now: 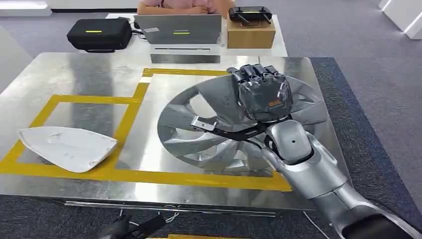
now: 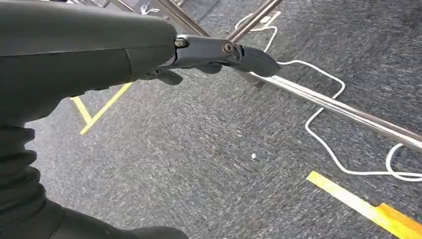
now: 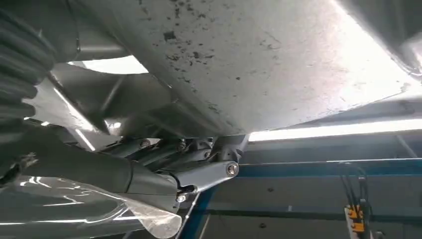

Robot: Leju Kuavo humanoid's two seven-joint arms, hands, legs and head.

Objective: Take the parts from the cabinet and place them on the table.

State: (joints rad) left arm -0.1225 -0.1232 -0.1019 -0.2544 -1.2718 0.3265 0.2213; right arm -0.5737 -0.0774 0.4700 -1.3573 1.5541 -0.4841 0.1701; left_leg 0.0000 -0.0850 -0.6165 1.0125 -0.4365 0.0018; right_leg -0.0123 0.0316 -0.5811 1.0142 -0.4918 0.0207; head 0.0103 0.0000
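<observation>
Grey carpet surrounds the shiny metal counter (image 1: pixel 74 74) marked with yellow tape. Over it, the right hand (image 1: pixel 262 92) grips the rim of the one silver spoked wheel cover (image 1: pixel 209 124), fingers curled over its far edge, tilting it up inside the larger taped box. The left hand (image 2: pixel 219 52) hangs over the floor, fingers loosely apart, holding nothing. One white curved shell part (image 1: pixel 67 147) already lies in the smaller box. Judging by this, two parts have reached the counter; only letting go of the wheel cover seems left.

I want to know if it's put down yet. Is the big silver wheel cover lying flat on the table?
No, tipped. The wheel cover leans, its far edge raised in the right hand.
</observation>
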